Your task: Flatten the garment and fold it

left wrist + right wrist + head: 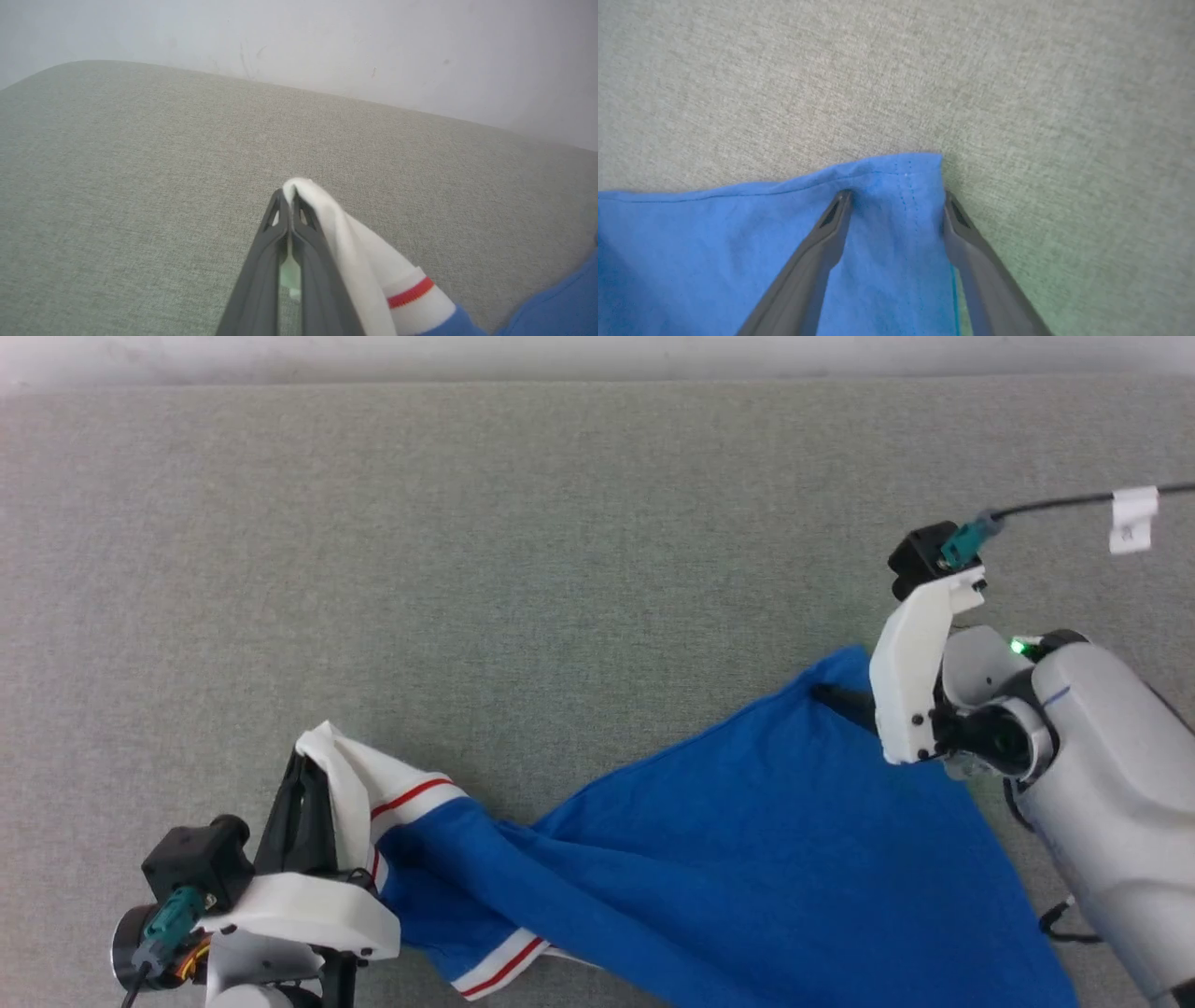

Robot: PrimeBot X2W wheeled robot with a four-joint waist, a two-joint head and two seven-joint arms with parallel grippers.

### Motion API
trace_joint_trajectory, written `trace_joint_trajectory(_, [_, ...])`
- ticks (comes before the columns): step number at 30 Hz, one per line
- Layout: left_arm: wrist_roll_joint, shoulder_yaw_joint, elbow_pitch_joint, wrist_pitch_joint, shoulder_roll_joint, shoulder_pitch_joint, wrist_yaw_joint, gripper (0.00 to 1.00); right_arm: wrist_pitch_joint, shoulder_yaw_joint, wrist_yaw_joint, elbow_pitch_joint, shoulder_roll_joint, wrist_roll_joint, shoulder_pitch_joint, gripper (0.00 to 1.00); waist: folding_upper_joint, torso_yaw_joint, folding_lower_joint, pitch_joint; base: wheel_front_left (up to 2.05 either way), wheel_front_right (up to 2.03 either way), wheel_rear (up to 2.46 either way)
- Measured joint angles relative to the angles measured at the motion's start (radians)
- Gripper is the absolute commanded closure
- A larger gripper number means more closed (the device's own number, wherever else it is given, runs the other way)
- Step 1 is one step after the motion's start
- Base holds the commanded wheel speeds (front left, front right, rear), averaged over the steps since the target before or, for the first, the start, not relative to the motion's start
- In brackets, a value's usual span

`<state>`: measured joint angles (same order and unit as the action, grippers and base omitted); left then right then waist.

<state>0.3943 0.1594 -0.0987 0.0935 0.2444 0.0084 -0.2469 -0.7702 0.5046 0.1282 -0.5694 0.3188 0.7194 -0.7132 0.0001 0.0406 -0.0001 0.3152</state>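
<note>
Left gripper [289, 198] is clamped shut on the shirt [747, 821] by its white sleeve [355, 247]. The shirt lies rumpled on the gray surface [560, 523]. Right gripper [896, 198] is spread wide, straddling the blue hem corner [915, 172].

A grey-green woven fabric surface [560, 569] stretches flat ahead of the left claw [290, 197] and out to both its sides. Well beyond the claw's tips it ends at a pale wall [327, 42], faintly scuffed. The light is soft and even.
</note>
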Motion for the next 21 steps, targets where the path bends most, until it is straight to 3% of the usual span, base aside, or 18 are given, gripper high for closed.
trace_joint_trajectory(2, [0.000,0.002,0.011,0.004,0.000,0.000,0.001,1.00,-0.055,0.023,0.000,-0.002,0.008,0.020,-0.015,1.00,0.0000,0.002,0.0000,-0.003,0.00,0.00,0.00])
trace_joint_trajectory(7, [0.000,0.007,0.034,0.013,-0.001,-0.017,0.011,1.00,-0.067,0.059,0.000,0.016,0.021,0.056,-0.006,1.00,0.0000,0.002,0.0001,-0.019,0.00,0.00,0.00])
trace_joint_trajectory(12, [0.001,0.005,0.055,0.021,0.025,-0.069,0.042,1.00,0.085,0.060,0.001,0.070,0.041,0.068,0.035,1.00,0.0000,-0.003,0.0002,-0.057,0.00,0.00,0.00])
trace_joint_trajectory(19, [0.002,-0.014,0.093,0.026,0.077,-0.194,0.082,1.00,0.295,-0.030,0.002,0.115,0.090,0.027,0.023,1.00,0.0000,-0.022,0.0001,-0.124,0.00,0.00,0.00])
trace_joint_trajectory(20, [0.000,-0.016,0.110,0.015,0.110,-0.266,0.111,1.00,0.351,-0.066,0.002,0.117,0.097,-0.006,0.008,1.00,0.0000,-0.032,0.0000,-0.147,0.00,0.00,0.00])
trace_joint_trajectory(21, [0.000,-0.016,0.110,0.015,0.110,-0.266,0.111,1.00,0.351,-0.066,0.002,0.117,0.097,-0.006,0.008,1.00,0.0000,-0.032,0.0000,-0.147,0.00,0.00,0.00])
